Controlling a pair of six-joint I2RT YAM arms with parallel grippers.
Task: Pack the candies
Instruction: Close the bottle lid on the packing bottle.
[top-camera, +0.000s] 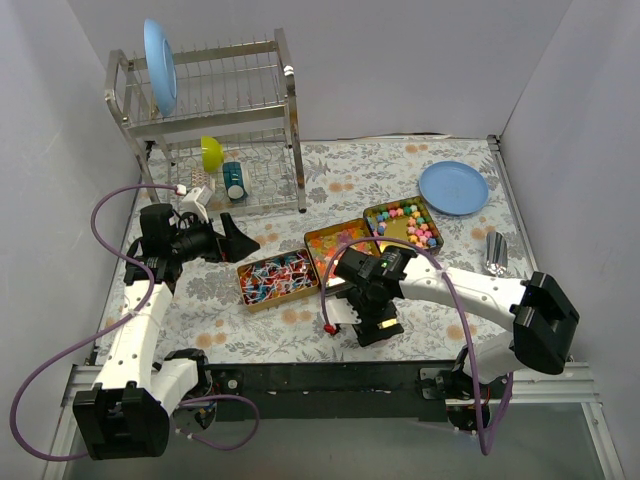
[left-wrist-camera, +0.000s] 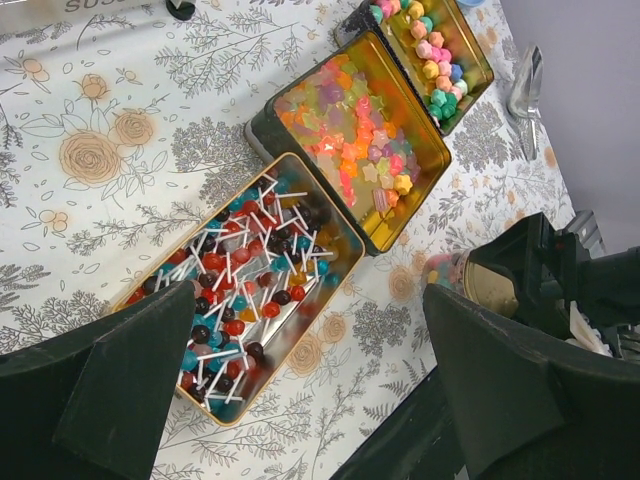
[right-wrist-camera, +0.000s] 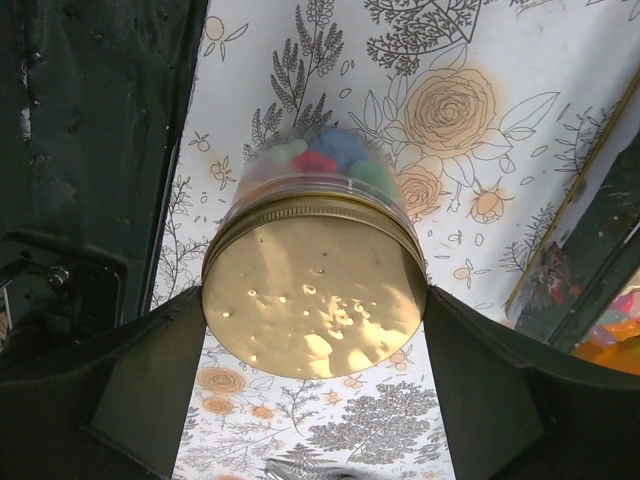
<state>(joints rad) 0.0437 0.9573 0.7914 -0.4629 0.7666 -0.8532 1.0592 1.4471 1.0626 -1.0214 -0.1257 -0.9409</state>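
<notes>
Candies (top-camera: 408, 222) in mixed colours fill the rightmost tin (top-camera: 369, 213) of three open ones on the table (top-camera: 255, 332). The middle tin (left-wrist-camera: 262, 128) holds translucent gummy stars, and the left tin (top-camera: 243, 270) holds lollipops. More candies sit inside a gold-lidded jar (right-wrist-camera: 315, 295), which the right tool (right-wrist-camera: 315, 340) pinches from both sides. The left tool (left-wrist-camera: 310, 390) hangs spread wide above the lollipop tin.

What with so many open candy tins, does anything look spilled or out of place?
Nothing stands out: the candies and lollipops sit inside their tins, none loose on the tablecloth, and the jar sits squarely in the right gripper.
</notes>
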